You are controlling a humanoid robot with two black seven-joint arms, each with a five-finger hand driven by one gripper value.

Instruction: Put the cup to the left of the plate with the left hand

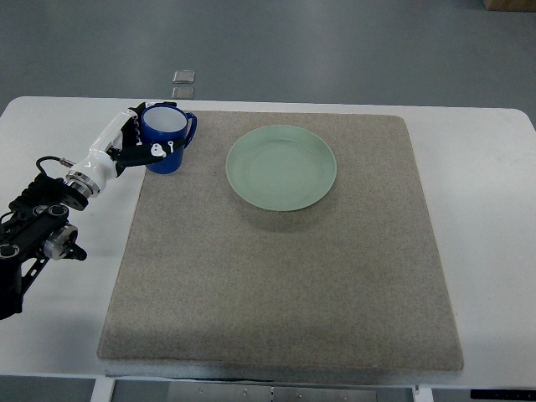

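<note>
A blue cup [167, 136] with a white inside is held upright in my left hand at the far left corner of the grey mat [285, 268], its handle pointing right. A pale green plate [281, 167] lies to the cup's right, apart from it. My left hand [142, 144] reaches in from the picture's left, and its fingers wrap around the cup's left and near side. The right arm does not show.
The mat covers most of a white table [494, 209]. Two small clear squares [182, 82] lie on the floor beyond the table's far edge. The black and white left forearm [46, 218] crosses the bare table strip left of the mat.
</note>
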